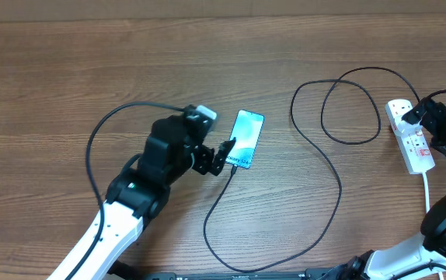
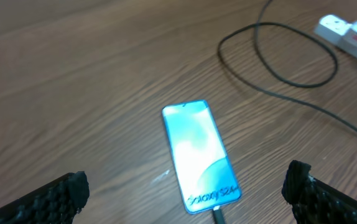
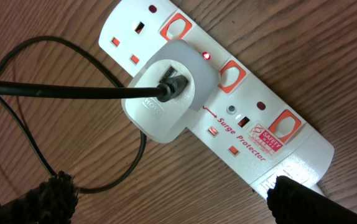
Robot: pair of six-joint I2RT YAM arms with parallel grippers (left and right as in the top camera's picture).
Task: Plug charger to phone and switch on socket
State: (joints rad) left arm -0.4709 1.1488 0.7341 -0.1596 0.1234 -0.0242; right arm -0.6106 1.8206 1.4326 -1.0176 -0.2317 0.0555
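Overhead: glowing teal phone (image 1: 247, 138), charger (image 1: 205, 225) seemingly in its port; left claw (image 2: 185, 186), right claw (image 3: 172, 190) wide.

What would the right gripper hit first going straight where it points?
Probably the socket, near the white adapter plugged into it; the open right gripper points down at it. Depth unclear.

Setting: robotics lab test bench. Evidence: bare wood-grain table (image 1: 67, 70); 2 robot arms, the left arm (image 1: 122, 210) entering from 7 o'clock and the right arm (image 1: 444, 225) from 4 o'clock; white surge-protector socket (image 1: 411, 140) at 3 o'clock.
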